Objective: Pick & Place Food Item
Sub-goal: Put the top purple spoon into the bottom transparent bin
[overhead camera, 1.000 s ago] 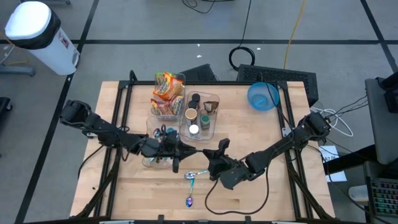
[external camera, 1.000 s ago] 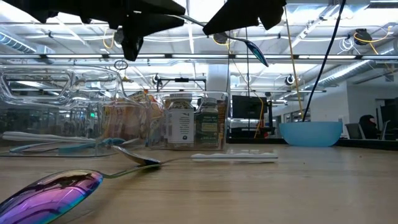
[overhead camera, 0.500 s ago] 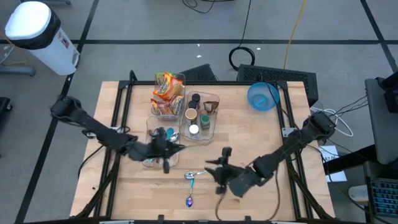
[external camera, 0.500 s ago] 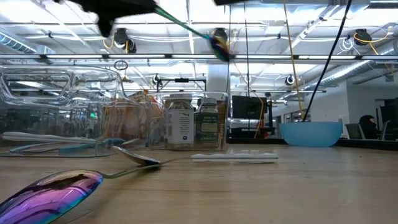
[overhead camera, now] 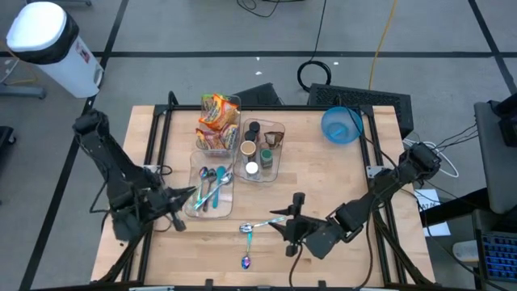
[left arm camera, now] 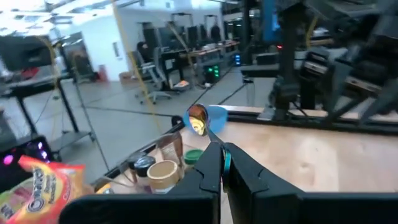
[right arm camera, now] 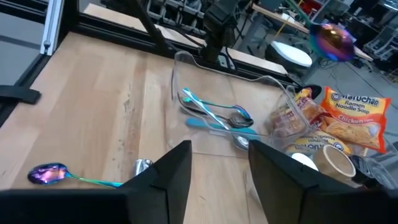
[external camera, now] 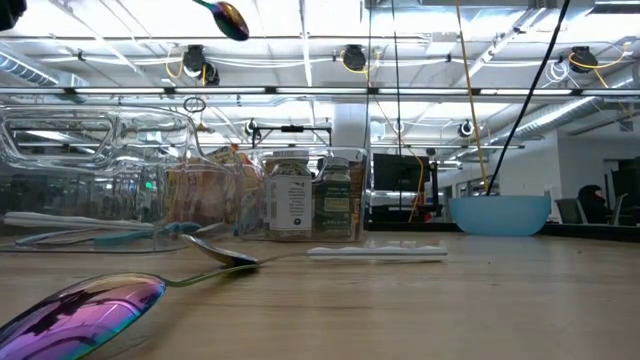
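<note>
My left gripper (left arm camera: 224, 157) is over the table's near left (overhead camera: 174, 208), shut on an iridescent spoon whose bowl (left arm camera: 198, 118) sticks out ahead of the fingers, high above the table (external camera: 228, 16). My right gripper (right arm camera: 221, 177) hovers open over the near middle (overhead camera: 287, 225) with nothing between its fingers. Orange ramen packets (overhead camera: 216, 120) stand in a clear bin at the far middle. A second iridescent spoon (overhead camera: 246, 260) and a silver spoon (overhead camera: 260, 225) lie flat on the wood near my right gripper. My left gripper pinches the spoon's handle (left arm camera: 216, 142) between its two fingers. The fingers are level and point toward the table's far right, and the handle runs along them. The spoon is lifted clear, its bowl ahead of the fingertips and slightly raised.
A clear tray (overhead camera: 196, 166) with several teal and silver spoons sits between the grippers. Beside the ramen bin stands a clear bin of jars (overhead camera: 260, 149). A blue bowl (overhead camera: 341, 125) is at the far right. Bare wood stretches along the right side.
Both grippers met over the table's middle with the spoon between them. My right gripper has opened, let go and drawn back toward the near edge. My left gripper has swung toward the table's left and up, rolling, and carries the spoon clear of the table.
</note>
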Motion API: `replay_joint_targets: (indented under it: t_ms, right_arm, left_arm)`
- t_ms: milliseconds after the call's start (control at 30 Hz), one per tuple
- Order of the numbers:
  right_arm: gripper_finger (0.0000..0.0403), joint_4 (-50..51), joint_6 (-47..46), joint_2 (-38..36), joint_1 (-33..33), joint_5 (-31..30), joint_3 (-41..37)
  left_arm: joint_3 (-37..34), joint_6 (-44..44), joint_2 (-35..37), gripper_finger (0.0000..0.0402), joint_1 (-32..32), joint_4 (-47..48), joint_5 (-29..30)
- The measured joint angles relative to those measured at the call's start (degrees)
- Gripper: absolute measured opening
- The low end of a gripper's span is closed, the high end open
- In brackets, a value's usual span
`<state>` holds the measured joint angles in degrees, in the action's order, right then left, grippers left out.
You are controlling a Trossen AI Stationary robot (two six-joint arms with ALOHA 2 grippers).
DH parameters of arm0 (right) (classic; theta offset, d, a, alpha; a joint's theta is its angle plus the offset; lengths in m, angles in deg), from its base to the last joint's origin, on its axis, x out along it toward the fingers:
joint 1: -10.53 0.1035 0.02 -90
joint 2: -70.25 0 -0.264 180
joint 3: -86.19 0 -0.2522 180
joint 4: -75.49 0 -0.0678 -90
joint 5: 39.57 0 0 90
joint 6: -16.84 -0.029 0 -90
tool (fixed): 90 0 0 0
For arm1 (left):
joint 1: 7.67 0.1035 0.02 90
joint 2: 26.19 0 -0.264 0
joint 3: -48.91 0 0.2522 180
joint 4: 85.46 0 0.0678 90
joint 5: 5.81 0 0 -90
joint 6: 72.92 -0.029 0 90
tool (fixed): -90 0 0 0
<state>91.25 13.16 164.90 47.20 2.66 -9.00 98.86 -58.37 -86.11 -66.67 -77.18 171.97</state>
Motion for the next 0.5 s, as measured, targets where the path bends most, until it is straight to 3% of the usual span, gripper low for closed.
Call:
replay_joint_targets:
  t_ms: [133, 233, 333, 500]
  right_arm:
    - [0.0146, 0.0, -0.1, 0.0, -0.6, 0.0, 0.0]
    - [0.0146, 0.0, -0.2, 0.0, -0.7, -0.1, 0.0]
    - [0.0145, 0.0, -0.2, 0.0, -0.6, 0.0, 0.0]
    - [0.0144, 0.0, -0.1, 0.0, -0.7, 0.0, 0.0]
  left_arm:
    - [0.0, 0.7, 0.0, 0.0008, -1.4, 2.3, 0.0]
    - [0.0, 6.8, 0.0, 0.0004, -0.6, 2.9, -4.5]
    - [0.0, 10.1, 0.3, 0.0006, 1.7, -2.1, -16.8]
    - [0.0, 7.5, 0.2, 0.0004, 6.4, -8.2, -40.3]
